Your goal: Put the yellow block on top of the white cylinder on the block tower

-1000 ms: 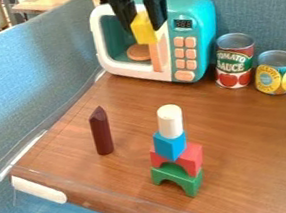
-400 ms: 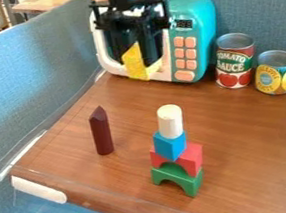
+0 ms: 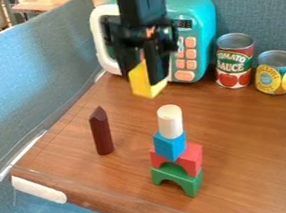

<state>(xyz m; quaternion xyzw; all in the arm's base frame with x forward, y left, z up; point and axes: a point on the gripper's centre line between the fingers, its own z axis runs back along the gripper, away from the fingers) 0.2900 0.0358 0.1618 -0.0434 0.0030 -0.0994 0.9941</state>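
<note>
Step in hand, as I judge it: transport, with the yellow angular block [image 3: 141, 84], its upper part partly hidden, grasped and not set down. Black two-finger gripper [image 3: 142, 74] in front of the teal-and-white toy microwave [image 3: 189, 15]; fingers parted only by the block's width, closed on its sides. Block hangs at the fingertips, behind the white cylinder [image 3: 170, 120] topping the stack. Next move calls for a firm, level grip and clearance from that cylinder.
</note>
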